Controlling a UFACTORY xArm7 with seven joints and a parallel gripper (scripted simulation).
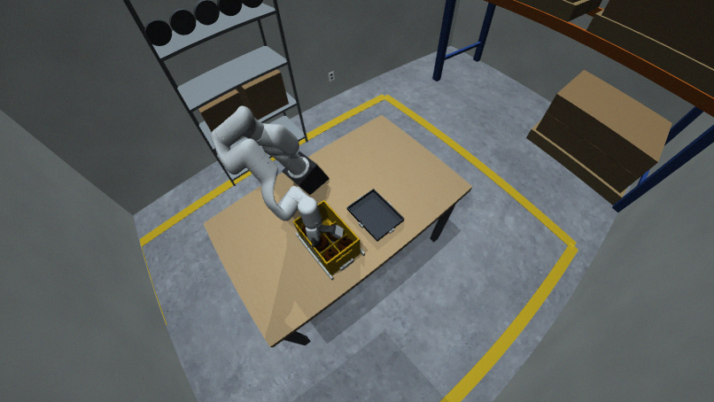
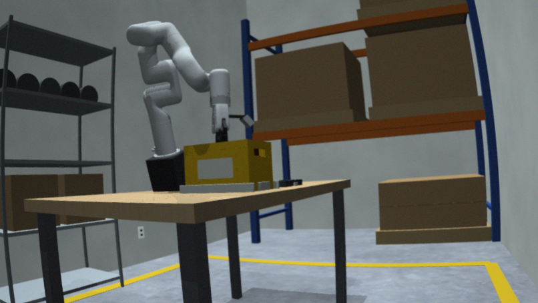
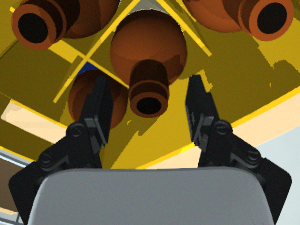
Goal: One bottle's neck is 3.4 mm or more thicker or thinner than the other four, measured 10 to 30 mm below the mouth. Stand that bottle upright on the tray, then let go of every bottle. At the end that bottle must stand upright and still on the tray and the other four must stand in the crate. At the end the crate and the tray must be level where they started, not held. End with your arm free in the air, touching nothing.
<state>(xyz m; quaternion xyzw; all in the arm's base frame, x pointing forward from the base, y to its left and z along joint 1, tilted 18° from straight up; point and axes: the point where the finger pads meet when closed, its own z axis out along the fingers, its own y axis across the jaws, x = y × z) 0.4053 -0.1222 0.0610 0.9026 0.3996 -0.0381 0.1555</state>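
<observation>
The yellow crate [image 1: 345, 260] [image 2: 216, 150] stands on the table with brown bottles in its compartments. My gripper [image 3: 148, 89] [image 2: 221, 139] is open, pointing down into the crate. In the wrist view one brown bottle [image 3: 149, 86] stands with its neck between the open fingers, with a gap on both sides. A second bottle [image 3: 80, 99] is partly hidden behind the left finger. Two more bottles show at the top left [image 3: 42, 21] and top right [image 3: 260, 19]. A fifth bottle cannot be made out. The dark tray [image 1: 376, 215] lies beside the crate with no bottle on it.
Pale rails [image 1: 314, 255] [image 2: 216, 187] run along the crate's foot on the table [image 1: 250, 269] [image 2: 124, 199]. The crate's walls and thin dividers [image 3: 107, 36] stand close around the fingers. The arm's black base [image 1: 314, 180] is behind the crate.
</observation>
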